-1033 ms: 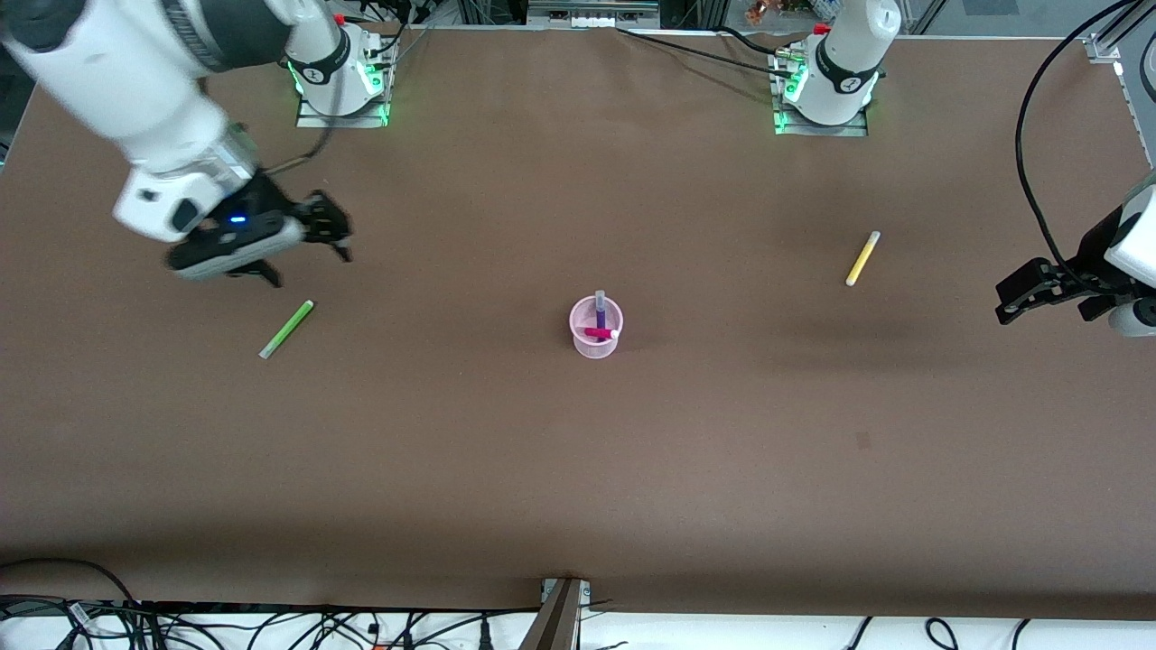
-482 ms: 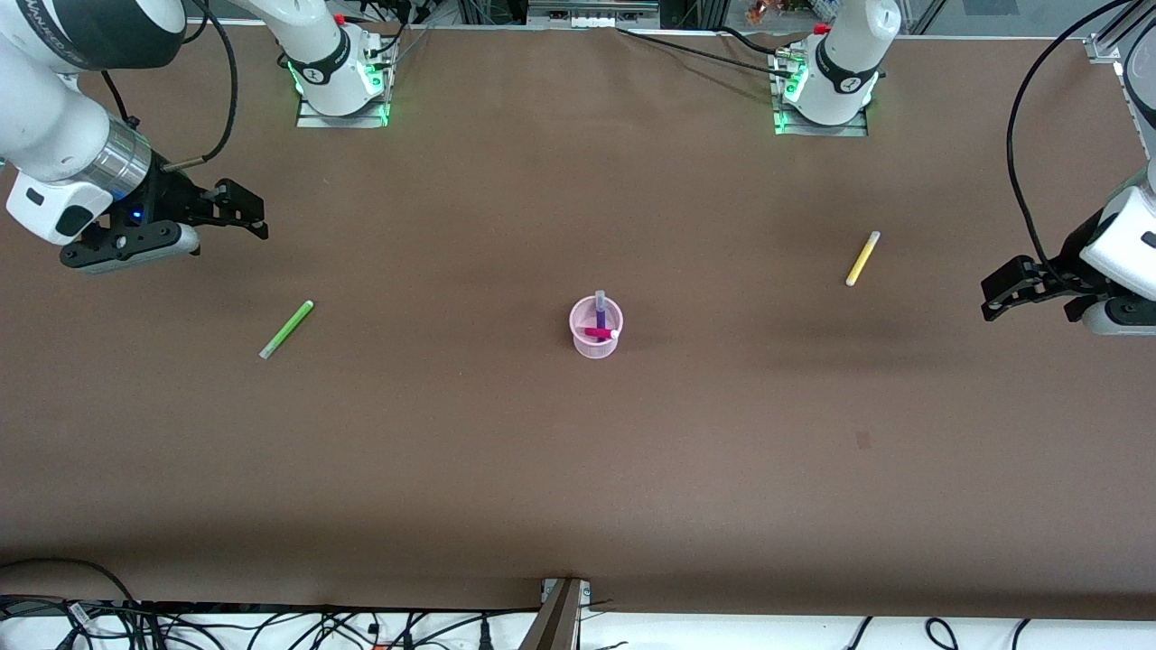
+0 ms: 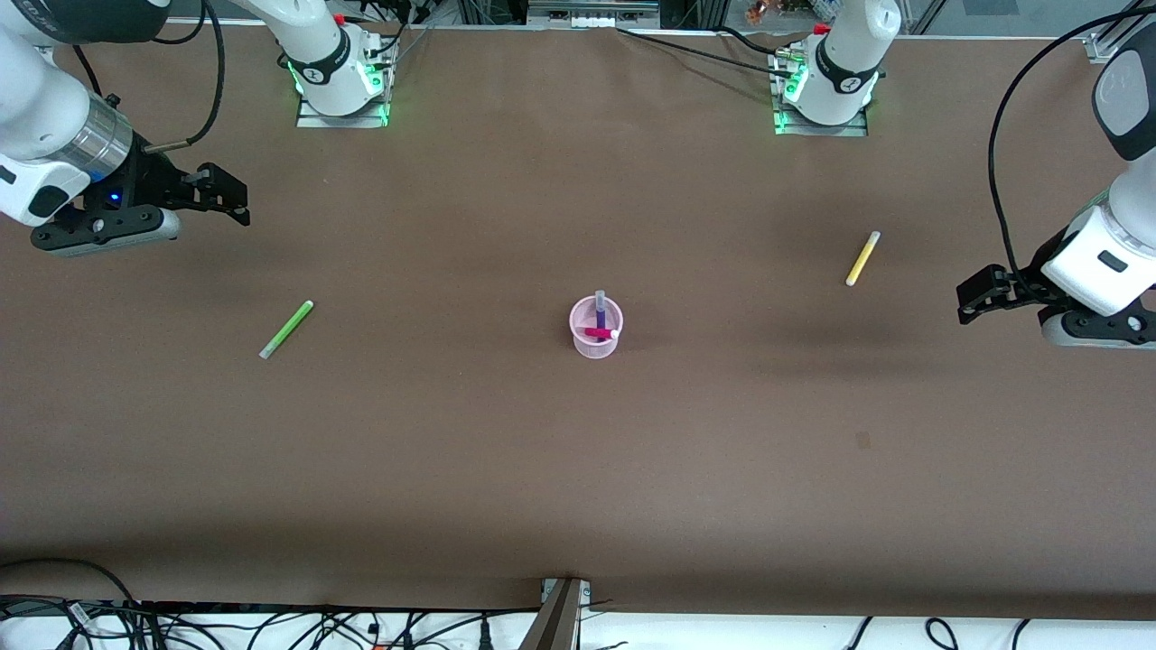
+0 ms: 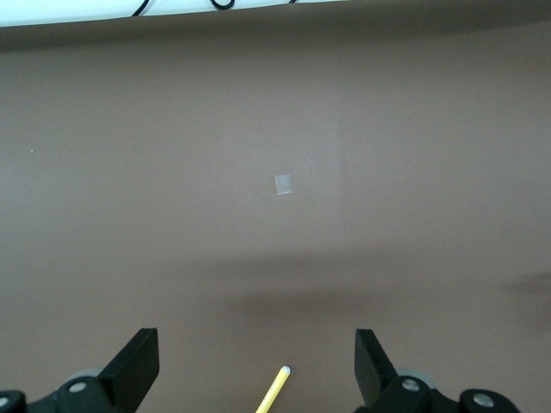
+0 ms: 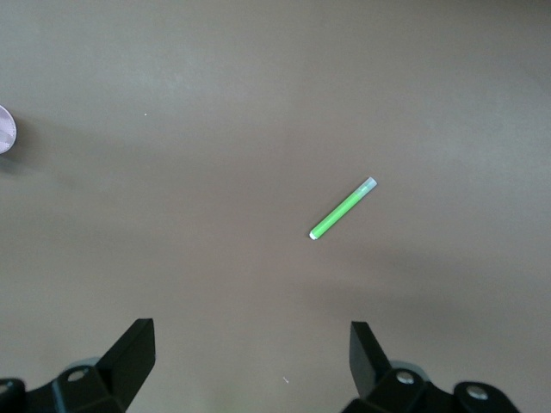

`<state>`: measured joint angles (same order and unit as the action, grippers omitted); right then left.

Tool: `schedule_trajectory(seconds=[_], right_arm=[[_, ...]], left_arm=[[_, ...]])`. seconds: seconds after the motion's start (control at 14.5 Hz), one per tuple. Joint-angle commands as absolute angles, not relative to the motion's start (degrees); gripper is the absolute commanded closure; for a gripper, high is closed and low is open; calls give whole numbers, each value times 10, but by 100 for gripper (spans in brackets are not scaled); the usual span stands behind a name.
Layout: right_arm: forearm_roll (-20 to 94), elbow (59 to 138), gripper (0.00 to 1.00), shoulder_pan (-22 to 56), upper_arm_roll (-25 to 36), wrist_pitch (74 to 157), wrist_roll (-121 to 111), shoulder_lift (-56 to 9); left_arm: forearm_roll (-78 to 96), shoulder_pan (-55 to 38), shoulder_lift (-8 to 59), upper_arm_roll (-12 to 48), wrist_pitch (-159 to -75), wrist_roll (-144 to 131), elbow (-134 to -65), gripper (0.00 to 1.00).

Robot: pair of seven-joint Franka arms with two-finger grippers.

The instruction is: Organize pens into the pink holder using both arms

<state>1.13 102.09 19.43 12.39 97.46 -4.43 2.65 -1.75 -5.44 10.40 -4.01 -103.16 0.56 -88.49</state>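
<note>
The pink holder (image 3: pixel 596 330) stands mid-table with the dark purple pen (image 3: pixel 600 308) upright in it and the magenta pen (image 3: pixel 597 333) lying across its rim. The lime green pen (image 3: pixel 286 329) lies flat toward the right arm's end and shows in the right wrist view (image 5: pixel 343 209). The yellow pen (image 3: pixel 862 258) lies flat toward the left arm's end; its tip shows in the left wrist view (image 4: pixel 274 394). My right gripper (image 3: pixel 237 197) is open and empty, in the air apart from the green pen. My left gripper (image 3: pixel 968 302) is open and empty, apart from the yellow pen.
Both arm bases (image 3: pixel 341 77) (image 3: pixel 824 86) stand at the table's edge farthest from the front camera. A small pale mark (image 3: pixel 862 440) is on the brown table cover. Cables (image 3: pixel 271 623) lie along the nearest edge. The holder's rim (image 5: pixel 4 129) shows in the right wrist view.
My right gripper has swung away from the green pen toward the right arm's end of the table. My left gripper has moved a little toward the table's middle. The pens and holder are unmoved.
</note>
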Motion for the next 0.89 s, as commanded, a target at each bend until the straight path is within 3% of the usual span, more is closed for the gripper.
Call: schedule_trajectory(seconds=[0.0,0.83], right_arm=[[2,1001,0,185,114,949,-34,26],[3,972,0,184,116,938,-34,12]], left_arm=[[-13,-57,101,-44,-1027,16,-882,0],[-11,-58,100,-43,-1020,16,-882,0]])
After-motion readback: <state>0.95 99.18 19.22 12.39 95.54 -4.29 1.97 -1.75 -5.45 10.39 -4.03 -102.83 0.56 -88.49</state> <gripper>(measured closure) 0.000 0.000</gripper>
